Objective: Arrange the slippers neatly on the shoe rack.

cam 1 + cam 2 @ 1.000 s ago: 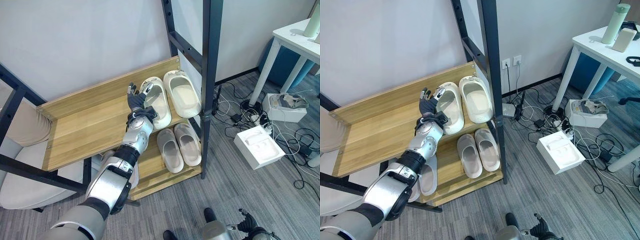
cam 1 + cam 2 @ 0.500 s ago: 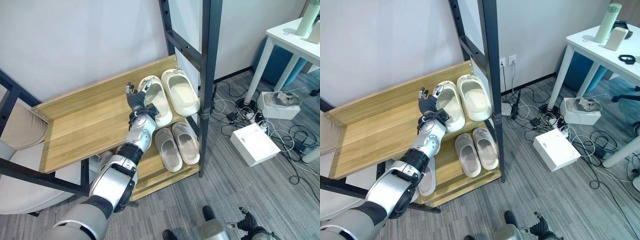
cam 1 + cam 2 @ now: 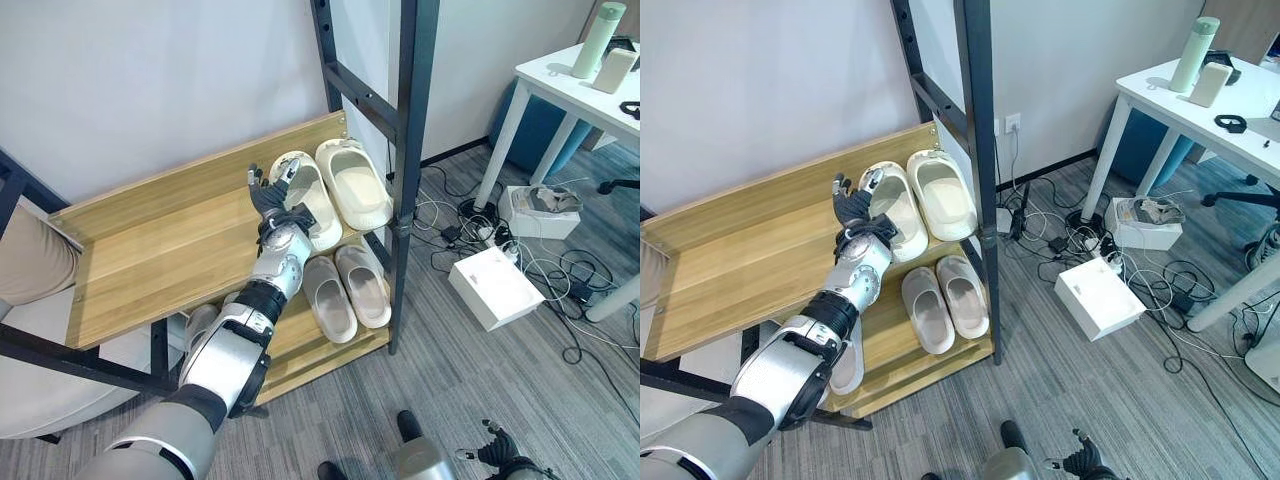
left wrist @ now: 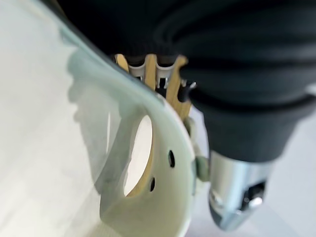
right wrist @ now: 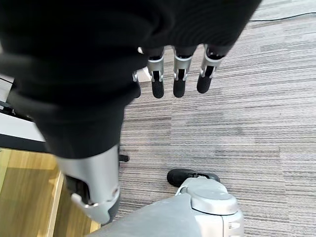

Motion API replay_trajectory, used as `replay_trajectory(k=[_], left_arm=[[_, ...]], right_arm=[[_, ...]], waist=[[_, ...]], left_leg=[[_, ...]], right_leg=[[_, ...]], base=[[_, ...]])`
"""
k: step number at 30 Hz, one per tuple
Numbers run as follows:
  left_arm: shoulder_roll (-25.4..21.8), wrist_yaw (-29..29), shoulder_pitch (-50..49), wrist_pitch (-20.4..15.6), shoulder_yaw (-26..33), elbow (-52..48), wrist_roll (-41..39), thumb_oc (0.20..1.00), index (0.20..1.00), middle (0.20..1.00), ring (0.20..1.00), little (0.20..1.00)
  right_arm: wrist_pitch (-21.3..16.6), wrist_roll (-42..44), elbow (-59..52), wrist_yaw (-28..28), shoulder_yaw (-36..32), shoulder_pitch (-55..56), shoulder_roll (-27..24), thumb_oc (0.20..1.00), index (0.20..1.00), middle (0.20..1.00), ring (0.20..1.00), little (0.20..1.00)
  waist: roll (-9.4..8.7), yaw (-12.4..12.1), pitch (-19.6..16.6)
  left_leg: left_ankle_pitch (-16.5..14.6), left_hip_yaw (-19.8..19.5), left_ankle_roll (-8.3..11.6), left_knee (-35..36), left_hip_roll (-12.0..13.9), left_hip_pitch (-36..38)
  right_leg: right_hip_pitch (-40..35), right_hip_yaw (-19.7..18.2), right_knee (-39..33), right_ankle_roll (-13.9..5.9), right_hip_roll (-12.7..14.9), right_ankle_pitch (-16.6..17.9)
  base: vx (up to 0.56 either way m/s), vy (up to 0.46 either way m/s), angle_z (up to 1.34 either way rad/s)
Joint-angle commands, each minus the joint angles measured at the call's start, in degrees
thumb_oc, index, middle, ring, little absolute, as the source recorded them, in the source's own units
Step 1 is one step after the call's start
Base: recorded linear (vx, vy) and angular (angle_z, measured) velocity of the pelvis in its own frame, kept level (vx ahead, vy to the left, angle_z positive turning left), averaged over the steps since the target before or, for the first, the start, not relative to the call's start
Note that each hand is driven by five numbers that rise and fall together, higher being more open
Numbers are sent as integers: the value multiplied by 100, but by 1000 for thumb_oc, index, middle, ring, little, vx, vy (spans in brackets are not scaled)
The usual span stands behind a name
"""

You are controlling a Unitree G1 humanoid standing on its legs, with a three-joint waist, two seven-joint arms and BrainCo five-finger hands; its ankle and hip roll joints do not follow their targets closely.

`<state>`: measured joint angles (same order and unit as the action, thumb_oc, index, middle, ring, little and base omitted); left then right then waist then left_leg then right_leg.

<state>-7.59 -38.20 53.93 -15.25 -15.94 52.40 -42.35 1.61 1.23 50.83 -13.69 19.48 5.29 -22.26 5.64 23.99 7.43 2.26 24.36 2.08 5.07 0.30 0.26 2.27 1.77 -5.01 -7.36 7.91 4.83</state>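
Two cream slippers stand side by side at the right end of the wooden upper shelf (image 3: 170,250) of the shoe rack: the left one (image 3: 308,203) and the right one (image 3: 356,186). My left hand (image 3: 268,197) hovers above that shelf, open, its straight spread fingers just clear of the left slipper's outer side (image 4: 74,148). A beige pair (image 3: 328,298) (image 3: 364,286) lies on the lower shelf. Another pale slipper (image 3: 848,366) lies further left there, partly hidden by my arm. My right hand (image 5: 177,79) hangs open over the grey carpet.
A black rack post (image 3: 405,150) stands just right of the slippers. A white box (image 3: 495,288) and tangled cables (image 3: 470,215) lie on the floor to the right. A white table (image 3: 560,70) carries a green bottle (image 3: 598,38). A beige cushion (image 3: 20,270) sits at far left.
The whole picture has shifted, so the camera moved. My left hand stays open beside the left cream slipper; the slippers keep their places.
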Motion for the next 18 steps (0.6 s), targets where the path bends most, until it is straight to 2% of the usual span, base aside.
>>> replay_trajectory(k=[1, 7, 11, 18], left_arm=[[1016, 559, 866, 509, -400, 594, 299, 1000, 1000, 1000, 1000, 1000], [691, 709, 832, 773, -620, 675, 764, 1000, 1000, 1000, 1000, 1000], [175, 811, 763, 947, -851, 737, 1334, 1000, 1000, 1000, 1000, 1000], [-459, 725, 555, 888, -786, 381, 1577, 1000, 1000, 1000, 1000, 1000]], right_arm=[[-150, 133, 41, -125, 86, -57, -228, 1000, 1000, 1000, 1000, 1000], [-196, 213, 126, -134, 117, -115, -125, 1000, 1000, 1000, 1000, 1000], [-252, 293, 133, -82, 161, -131, -36, 1000, 1000, 1000, 1000, 1000], [-278, 361, 79, -26, 201, -132, 126, 1000, 1000, 1000, 1000, 1000]], waist=[[206, 667, -10], [155, 515, -50], [86, 304, -115], [-34, 56, -186]], left_leg=[[6, -118, 472, -7, 431, 449], [27, -225, 471, -7, 432, 420], [51, -355, 461, -7, 430, 375], [33, -475, 449, -7, 407, 368]], right_leg=[[-166, 175, 88, 4, -578, -385], [-219, 281, 79, 9, -583, -394], [-257, 414, 70, 9, -583, -381], [-322, 535, 63, -10, -566, -388]], base=[[-8, -30, 0], [0, 0, 0], [-4, -3, 1], [-5, -1, 4]])
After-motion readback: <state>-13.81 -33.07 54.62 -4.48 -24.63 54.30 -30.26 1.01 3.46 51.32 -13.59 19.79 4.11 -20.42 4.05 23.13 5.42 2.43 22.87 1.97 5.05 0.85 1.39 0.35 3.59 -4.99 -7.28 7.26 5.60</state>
